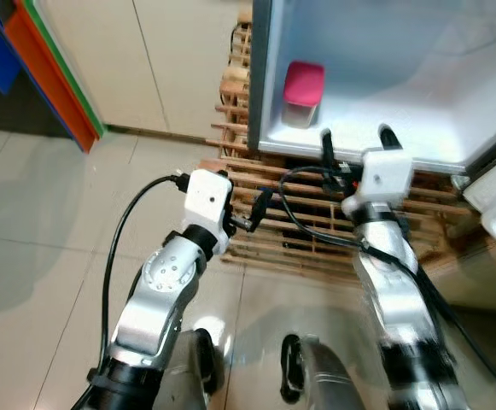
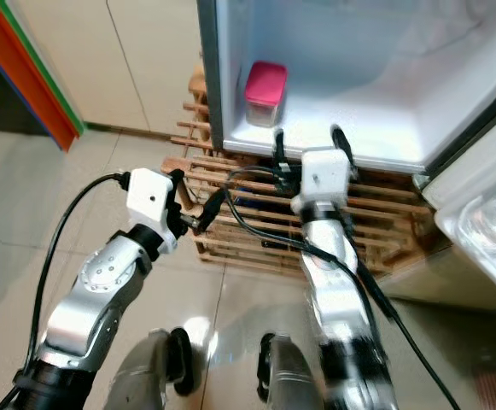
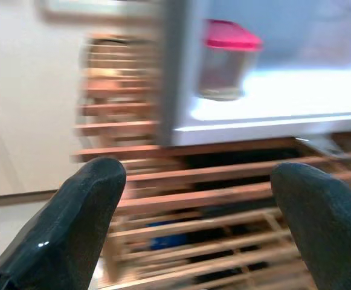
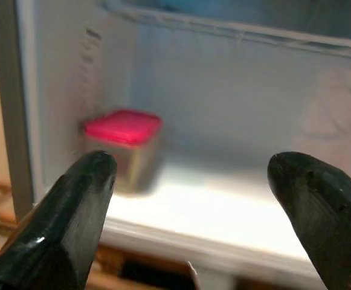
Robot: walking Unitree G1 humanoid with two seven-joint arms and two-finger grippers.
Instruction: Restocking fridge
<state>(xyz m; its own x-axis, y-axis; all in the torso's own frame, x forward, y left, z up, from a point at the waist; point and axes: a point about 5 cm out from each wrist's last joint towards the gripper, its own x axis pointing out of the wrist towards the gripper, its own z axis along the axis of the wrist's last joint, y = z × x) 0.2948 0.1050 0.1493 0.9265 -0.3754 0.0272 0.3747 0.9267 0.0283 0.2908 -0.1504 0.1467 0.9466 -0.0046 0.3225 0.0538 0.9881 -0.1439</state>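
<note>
The right wrist view adds a wire shelf (image 4: 235,33) above the pink-lidded container (image 1: 302,94) standing at the fridge (image 2: 384,94) floor's left side. Both the right hand (image 1: 355,138) and the left hand (image 1: 258,209) are spread and empty over the wooden pallet (image 1: 316,231).

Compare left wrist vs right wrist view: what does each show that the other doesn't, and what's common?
Left wrist: the wooden slat pallet under the fridge, the fridge's outer side wall, and the left gripper, fingers apart.

Right wrist: the fridge interior, with a wire shelf up top and the back wall, seen past the right gripper, fingers apart too.

Both: the pink-lidded container on the white fridge floor, near the left inner wall.
</note>
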